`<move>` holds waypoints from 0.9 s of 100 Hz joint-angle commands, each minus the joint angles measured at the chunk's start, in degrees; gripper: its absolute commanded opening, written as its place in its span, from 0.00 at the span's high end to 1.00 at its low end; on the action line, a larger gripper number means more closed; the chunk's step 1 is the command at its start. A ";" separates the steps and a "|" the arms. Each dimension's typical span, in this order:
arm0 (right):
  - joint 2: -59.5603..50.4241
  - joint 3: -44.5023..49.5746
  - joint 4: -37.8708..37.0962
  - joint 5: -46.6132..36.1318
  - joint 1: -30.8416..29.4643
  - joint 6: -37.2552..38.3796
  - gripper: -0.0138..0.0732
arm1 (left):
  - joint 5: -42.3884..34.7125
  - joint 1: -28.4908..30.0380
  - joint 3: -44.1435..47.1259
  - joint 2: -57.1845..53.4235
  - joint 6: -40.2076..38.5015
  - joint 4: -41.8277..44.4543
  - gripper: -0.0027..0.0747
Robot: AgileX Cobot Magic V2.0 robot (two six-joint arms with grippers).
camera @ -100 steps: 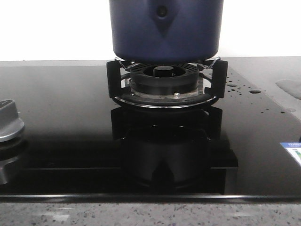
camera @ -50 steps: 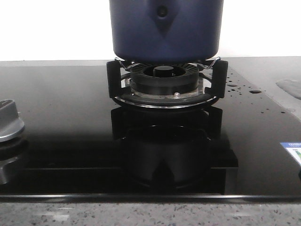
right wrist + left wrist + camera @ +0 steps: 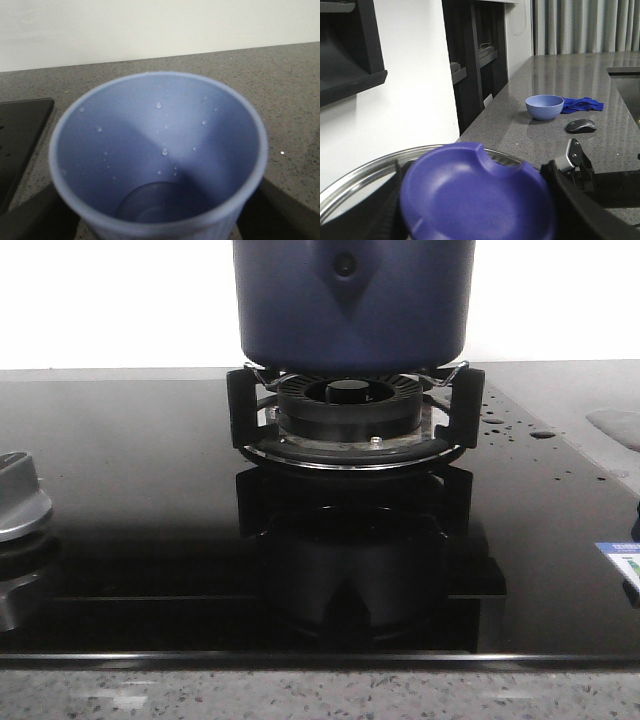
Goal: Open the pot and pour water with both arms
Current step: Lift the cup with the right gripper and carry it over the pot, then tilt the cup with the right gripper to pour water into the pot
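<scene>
Two grips noted: blue lid knob (image 3: 477, 192) pinched between left jaws; pale blue cup (image 3: 159, 155) clamped between right jaws

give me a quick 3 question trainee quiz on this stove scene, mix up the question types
1. True or false: the pot sits on the burner grate in the front view.
2. Multiple choice: what does the right wrist view show directly above the right hand?
A. a red kettle
B. a light blue cup with droplets inside
C. a wooden spoon
3. Fill in: in the left wrist view, a small blue ____ stands on the grey counter near a computer mouse.

Key
1. True
2. B
3. bowl
</scene>
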 commanded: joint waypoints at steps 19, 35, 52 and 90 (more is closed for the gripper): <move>-3.00 -1.69 -4.97 -5.55 0.16 0.72 0.64 | 0.76 0.04 -1.97 -2.42 -2.20 -5.28 0.65; -8.37 -3.59 -10.81 -2.55 0.16 0.72 0.64 | 0.76 1.03 -1.97 -3.03 -2.53 -4.85 0.65; -12.82 -11.92 -16.74 7.20 0.53 0.72 0.64 | 0.68 2.25 -1.97 -4.35 -4.23 -4.80 0.65; -9.63 -29.88 -31.21 20.88 13.76 0.72 0.64 | 0.52 3.37 -1.97 -8.42 -5.57 -2.88 0.65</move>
